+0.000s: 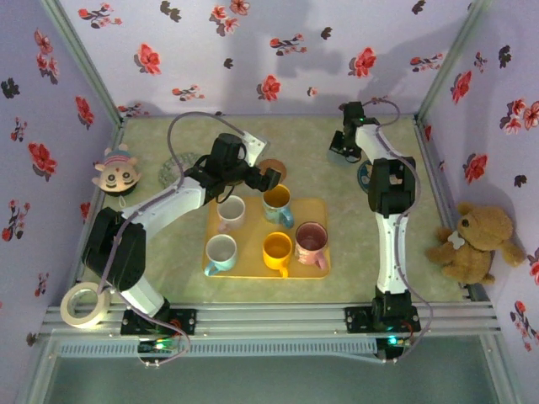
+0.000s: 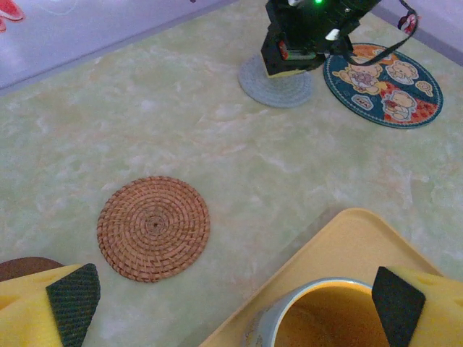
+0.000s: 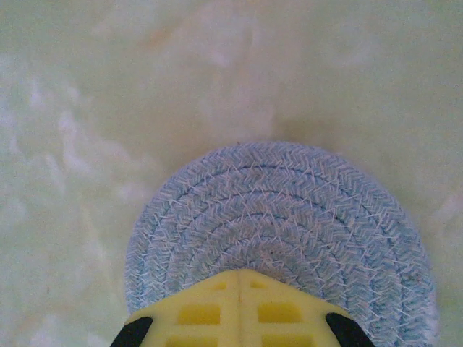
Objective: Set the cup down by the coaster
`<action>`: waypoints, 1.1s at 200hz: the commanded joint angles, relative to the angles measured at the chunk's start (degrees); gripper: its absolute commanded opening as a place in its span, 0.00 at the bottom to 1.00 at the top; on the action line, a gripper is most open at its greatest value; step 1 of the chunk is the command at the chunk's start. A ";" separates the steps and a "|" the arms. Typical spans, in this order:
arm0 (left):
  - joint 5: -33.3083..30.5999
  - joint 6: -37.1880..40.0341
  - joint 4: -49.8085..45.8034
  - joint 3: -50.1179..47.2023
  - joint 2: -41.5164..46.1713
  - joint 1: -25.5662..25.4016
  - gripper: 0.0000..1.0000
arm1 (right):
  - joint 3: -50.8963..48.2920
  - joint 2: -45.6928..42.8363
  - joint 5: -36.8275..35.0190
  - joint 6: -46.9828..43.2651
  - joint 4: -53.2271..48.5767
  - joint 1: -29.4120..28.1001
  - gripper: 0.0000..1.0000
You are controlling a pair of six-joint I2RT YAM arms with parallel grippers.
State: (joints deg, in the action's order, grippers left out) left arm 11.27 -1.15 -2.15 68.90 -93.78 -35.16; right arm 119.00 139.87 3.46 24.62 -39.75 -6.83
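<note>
A blue cup with a yellow inside (image 1: 277, 202) stands at the back of the yellow tray (image 1: 313, 266). In the left wrist view this cup (image 2: 329, 318) sits low between my wide-apart fingers (image 2: 73, 303), nearer the right one. My left gripper (image 1: 268, 180) is open and hovers just above the cup, not touching it. A round woven brown coaster (image 2: 153, 228) lies on the table just beyond the tray's corner (image 1: 273, 167). My right gripper (image 3: 242, 273) is shut, empty, and presses on a blue-grey braided coaster (image 3: 282, 210) at the back right (image 1: 341, 145).
Several more cups stand on the tray, among them a white one (image 1: 231, 210), a yellow one (image 1: 277, 250) and a pink one (image 1: 311, 241). A cartoon-print coaster (image 2: 383, 83) lies beside the right arm. Tape roll (image 1: 82, 304), doll (image 1: 116, 171) and teddy bear (image 1: 474, 242) sit at the edges.
</note>
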 commanded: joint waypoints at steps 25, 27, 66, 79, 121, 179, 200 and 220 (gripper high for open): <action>-1.60 0.71 -1.07 0.09 2.97 -0.61 1.00 | -9.45 -4.87 4.29 -0.78 -3.31 -1.92 0.00; -1.60 0.71 -1.09 0.09 3.05 -0.68 1.00 | -9.65 -5.05 4.45 -0.93 -3.32 -1.93 0.00; -1.68 1.06 -2.36 0.15 3.71 -0.80 1.00 | -14.61 -8.21 4.95 -1.16 -2.00 -3.55 0.00; -1.77 1.15 -2.58 0.11 4.08 -0.81 1.00 | -15.97 -9.06 4.93 -0.98 -1.32 -4.52 0.00; -2.39 1.15 -3.21 -0.17 4.98 -0.86 1.00 | -16.70 -9.20 5.42 -0.56 -0.90 -7.34 0.00; -3.71 1.54 -3.71 -1.88 6.72 -0.88 1.00 | -14.37 -7.45 6.64 0.07 -1.69 -9.53 0.00; -3.88 1.61 -3.63 -2.46 6.97 -0.92 1.00 | -13.98 -7.20 6.73 0.01 -1.90 -10.37 0.00; -3.88 1.77 -3.56 -2.72 7.06 -0.88 1.00 | -13.50 -6.77 6.73 0.16 -2.13 -10.99 0.00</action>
State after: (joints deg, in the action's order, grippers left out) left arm 8.47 -0.91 -5.28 67.26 -88.20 -35.66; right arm 104.53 130.93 9.08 24.45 -38.85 -16.47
